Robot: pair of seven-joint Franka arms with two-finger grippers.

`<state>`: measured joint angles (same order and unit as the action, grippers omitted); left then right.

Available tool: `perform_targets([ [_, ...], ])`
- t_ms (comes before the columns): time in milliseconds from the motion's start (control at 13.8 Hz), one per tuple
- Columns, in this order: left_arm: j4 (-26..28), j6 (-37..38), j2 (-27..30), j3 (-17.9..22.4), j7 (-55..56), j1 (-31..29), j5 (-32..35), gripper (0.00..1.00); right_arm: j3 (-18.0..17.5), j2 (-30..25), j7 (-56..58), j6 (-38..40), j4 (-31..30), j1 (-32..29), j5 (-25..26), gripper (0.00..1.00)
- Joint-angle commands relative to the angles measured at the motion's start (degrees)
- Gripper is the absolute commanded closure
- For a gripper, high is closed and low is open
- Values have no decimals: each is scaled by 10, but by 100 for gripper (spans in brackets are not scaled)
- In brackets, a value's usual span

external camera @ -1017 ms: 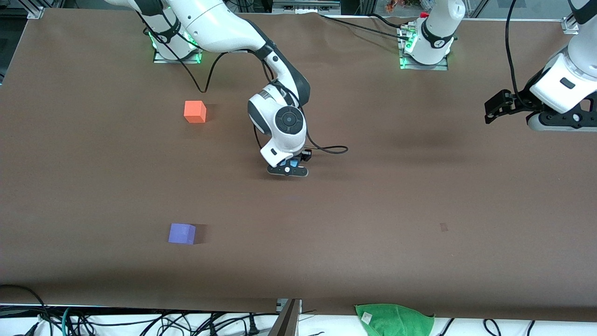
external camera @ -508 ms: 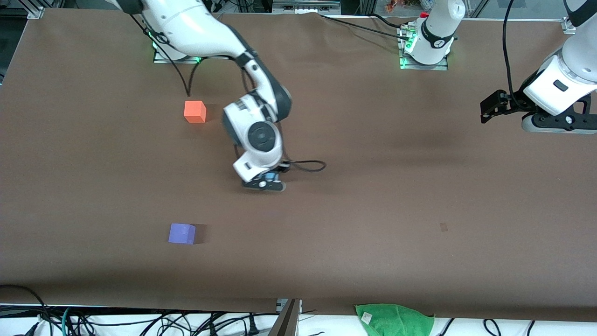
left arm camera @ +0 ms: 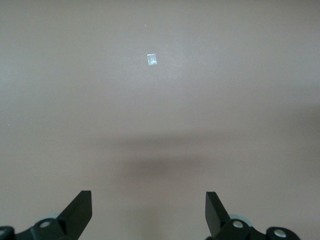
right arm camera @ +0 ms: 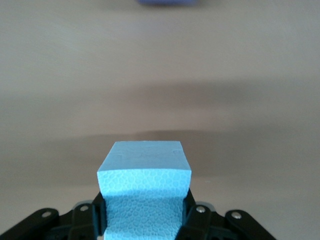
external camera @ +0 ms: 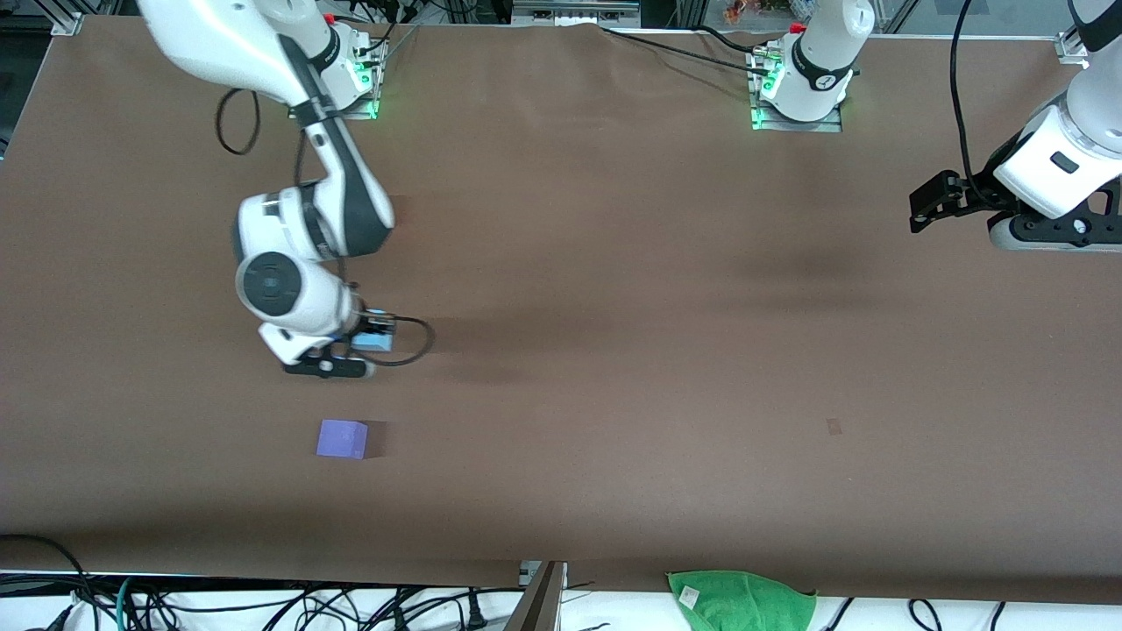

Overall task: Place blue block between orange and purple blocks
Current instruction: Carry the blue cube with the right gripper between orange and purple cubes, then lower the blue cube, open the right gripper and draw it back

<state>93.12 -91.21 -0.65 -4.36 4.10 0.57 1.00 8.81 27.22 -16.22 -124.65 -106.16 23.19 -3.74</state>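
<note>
My right gripper (external camera: 364, 343) is shut on the light blue block (external camera: 377, 342) and holds it well above the table, over the spot between the purple block (external camera: 342, 438) and the right arm's base. In the right wrist view the blue block (right arm camera: 144, 185) fills the jaws of the gripper (right arm camera: 144, 207), and the purple block's edge (right arm camera: 167, 2) shows ahead. The orange block is hidden by the right arm. My left gripper (external camera: 920, 209) waits open and empty above the left arm's end of the table; its view shows the gripper (left arm camera: 148, 212) over bare table.
A green cloth (external camera: 741, 600) lies at the table's front edge. A small tape mark (external camera: 834, 427) sits on the brown table cover and also shows in the left wrist view (left arm camera: 152, 59). Cables hang below the front edge.
My right arm has swung toward its own end of the table with the blue block, and now covers the orange block. The left arm has barely shifted.
</note>
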Motion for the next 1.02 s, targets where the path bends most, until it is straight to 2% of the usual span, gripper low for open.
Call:
perform_targets([
  [0, -18, 9, -8, -3, -5, -7, -13, 0, -1, -55, 8, -91, -135, 4, -7, 56],
  [291, -18, 10, -8, -3, -5, -7, -13, 0, -1, -57, 9, -134, -169, 4, -7, 55],
  [363, -18, 10, -8, -3, -4, -7, -13, 0, -1, -56, 9, -151, -178, 4, -7, 52],
  [436, -18, 10, -8, -3, -4, -7, -13, 0, -1, -56, 9, -155, -182, 4, -7, 46],
  [508, -18, 10, -8, -3, -4, -7, -13, 0, -1, -56, 11, -155, -182, 4, -7, 35],
  [581, -18, 10, -8, -3, -4, -7, -13, 0, -1, -57, 19, -155, -181, 4, -7, 15],
  [654, -18, 10, -8, -2, -4, -7, -13, 0, 0, -59, 21, -152, -179, 4, -7, 0],
  [944, -18, 12, -8, -2, -4, -7, -13, 0, 0, -85, 24, -126, -158, 4, -7, 0],
])
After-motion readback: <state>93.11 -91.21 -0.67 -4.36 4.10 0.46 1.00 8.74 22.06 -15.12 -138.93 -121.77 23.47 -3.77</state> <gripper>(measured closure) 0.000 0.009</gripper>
